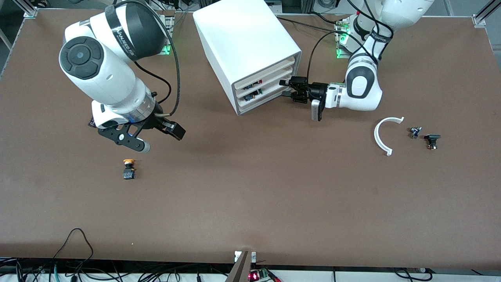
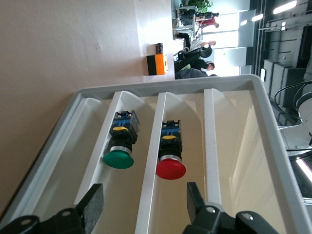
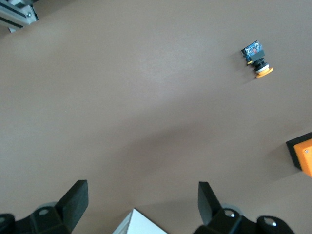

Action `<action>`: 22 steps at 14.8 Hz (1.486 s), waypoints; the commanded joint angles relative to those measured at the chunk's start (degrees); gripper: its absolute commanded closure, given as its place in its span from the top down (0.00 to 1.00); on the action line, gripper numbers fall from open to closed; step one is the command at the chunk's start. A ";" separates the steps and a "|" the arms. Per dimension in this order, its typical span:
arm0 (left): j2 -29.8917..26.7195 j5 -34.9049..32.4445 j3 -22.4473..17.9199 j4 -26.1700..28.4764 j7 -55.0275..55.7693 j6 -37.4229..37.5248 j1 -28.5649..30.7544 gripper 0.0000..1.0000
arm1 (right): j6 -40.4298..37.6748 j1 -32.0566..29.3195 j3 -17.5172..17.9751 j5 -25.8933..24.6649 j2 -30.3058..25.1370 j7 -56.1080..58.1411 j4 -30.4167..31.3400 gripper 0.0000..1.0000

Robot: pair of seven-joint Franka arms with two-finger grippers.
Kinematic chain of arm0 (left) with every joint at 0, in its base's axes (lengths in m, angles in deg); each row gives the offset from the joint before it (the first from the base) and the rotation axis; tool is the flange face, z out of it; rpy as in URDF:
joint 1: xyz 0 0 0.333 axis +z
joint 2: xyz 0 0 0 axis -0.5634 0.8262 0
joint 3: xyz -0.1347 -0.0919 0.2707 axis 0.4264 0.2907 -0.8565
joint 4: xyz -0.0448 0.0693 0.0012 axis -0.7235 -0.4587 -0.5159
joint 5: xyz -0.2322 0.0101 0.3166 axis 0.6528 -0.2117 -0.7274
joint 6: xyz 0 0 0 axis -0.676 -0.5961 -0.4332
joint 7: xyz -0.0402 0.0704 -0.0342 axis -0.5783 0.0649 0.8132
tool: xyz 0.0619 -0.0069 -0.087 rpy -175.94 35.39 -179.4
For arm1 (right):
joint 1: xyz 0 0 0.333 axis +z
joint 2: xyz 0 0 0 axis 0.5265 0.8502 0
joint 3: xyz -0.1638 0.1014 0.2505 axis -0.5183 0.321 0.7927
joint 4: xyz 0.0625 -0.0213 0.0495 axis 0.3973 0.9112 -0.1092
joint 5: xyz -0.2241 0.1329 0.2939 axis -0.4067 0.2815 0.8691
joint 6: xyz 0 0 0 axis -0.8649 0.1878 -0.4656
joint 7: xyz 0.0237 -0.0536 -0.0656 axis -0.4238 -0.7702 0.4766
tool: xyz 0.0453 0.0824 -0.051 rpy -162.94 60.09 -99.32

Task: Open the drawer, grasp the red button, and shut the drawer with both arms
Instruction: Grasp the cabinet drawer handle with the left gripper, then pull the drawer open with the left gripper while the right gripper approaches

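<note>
In the left wrist view the open front of the white cabinet is seen sideways, split by shelves. The button (image 2: 170,163), with its red cap, lies in one compartment, and a green-capped one (image 2: 119,153) lies in the compartment beside it. My left gripper (image 2: 144,207) is open. Its fingers (image 2: 92,209) stand apart at the cabinet's front with a shelf between them, and the red cap is just ahead. In the front view the left gripper (image 1: 289,88) is at the open front of the white cabinet. My right gripper (image 1: 125,141) hangs open over the table and holds nothing.
An orange-capped button (image 1: 128,168) lies on the table near the right gripper. An orange cube (image 3: 302,156) lies close by. Toward the left arm's end lie a white curved piece (image 1: 385,133) and two small dark parts (image 1: 415,132) (image 1: 432,140).
</note>
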 commanded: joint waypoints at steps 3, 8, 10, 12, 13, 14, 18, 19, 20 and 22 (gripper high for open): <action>-0.14 4.88 3.06 3.41 -4.19 -0.40 -0.01 0.58 | 1.50 2.14 -0.22 2.56 1.92 -9.14 -2.51 1.00; 2.32 4.97 3.41 3.77 -5.43 -0.49 -0.37 0.24 | 3.09 4.60 -0.22 3.09 3.50 -19.69 -4.17 1.00; 2.32 4.97 3.41 3.68 -5.35 -0.40 -0.37 0.00 | 3.09 5.56 -0.22 4.75 4.65 -24.26 -5.67 1.00; 2.32 4.97 3.41 3.68 -5.26 -0.40 -0.37 0.00 | 3.17 6.53 -0.22 4.94 5.61 -27.87 -6.55 1.00; 2.32 4.88 3.41 3.42 -5.17 -0.40 -0.28 0.00 | 3.18 6.97 -0.31 5.03 5.88 -29.45 -7.08 1.00; 2.23 4.88 3.41 3.24 -4.82 -0.40 0.07 0.00 | 3.18 7.58 -0.22 5.03 6.58 -31.21 -7.60 1.00; 2.23 4.09 3.15 1.41 -1.76 -0.32 1.56 0.00 | 4.14 10.39 -0.22 5.03 8.69 -38.51 -9.28 1.00; 2.23 4.00 2.89 0.61 -0.61 -0.40 1.65 0.00 | 4.66 11.10 -0.22 5.03 9.13 -40.00 -9.28 1.00; 2.32 3.83 2.62 -0.26 0.44 -0.40 1.65 0.00 | 5.37 11.98 -0.22 5.03 9.48 -41.84 -9.28 1.00; 3.11 1.21 2.27 -2.54 2.73 -0.49 2.26 0.00 | 7.47 13.65 -0.22 5.03 10.36 -45.36 -9.37 1.00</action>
